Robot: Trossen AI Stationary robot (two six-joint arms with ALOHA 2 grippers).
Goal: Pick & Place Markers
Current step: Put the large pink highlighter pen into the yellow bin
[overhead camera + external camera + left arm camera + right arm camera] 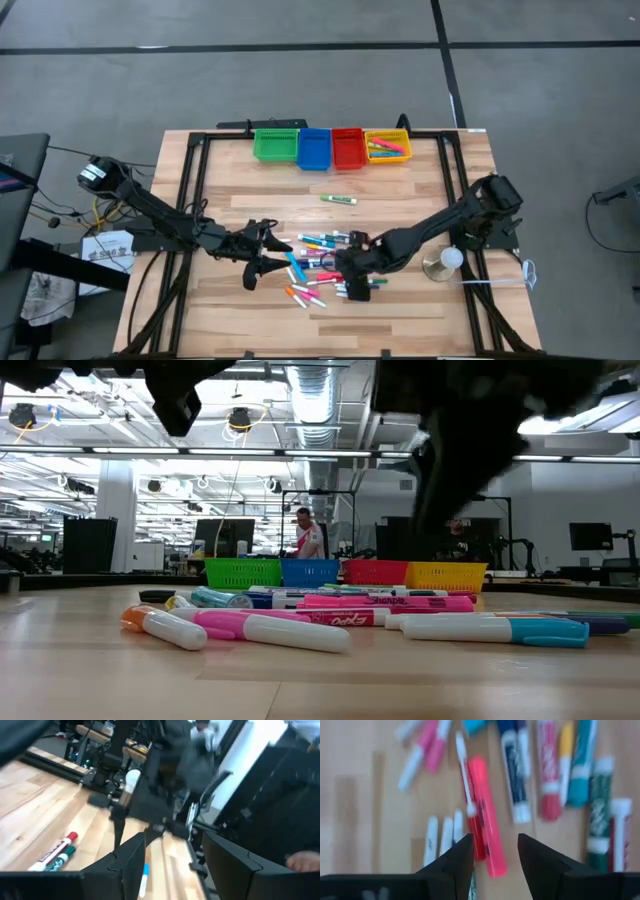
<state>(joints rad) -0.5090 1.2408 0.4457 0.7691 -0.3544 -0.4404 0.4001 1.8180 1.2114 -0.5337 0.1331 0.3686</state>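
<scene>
Pink and white markers [270, 626] were seen lying closest to the low camera, flat on the wooden table [420, 180]. More markers were spread in a loose pile near the middle of the table, toward its near edge. About two dozen could be counted there, but some were hidden under the arms, so an exact count could not be given. One green and white marker [339, 199] was set apart, farther back. A few more were already lying in the yellow bin [388, 148].

Four bins were lined up at the far edge: the green bin [274, 145], the blue bin [314, 148], the red bin [347, 149] and the yellow one.

The right gripper [495, 851] was held over the pile with its fingers apart, just above a pink marker [487, 815]. Nothing was gripped by it. The left gripper [268, 256] was placed at the left side of the pile. Its fingers looked spread too, and empty.

The markers were judged to be light, stiff and smooth. Being round, they could probably roll or slip away. Each one would best be pinched across its middle.
</scene>
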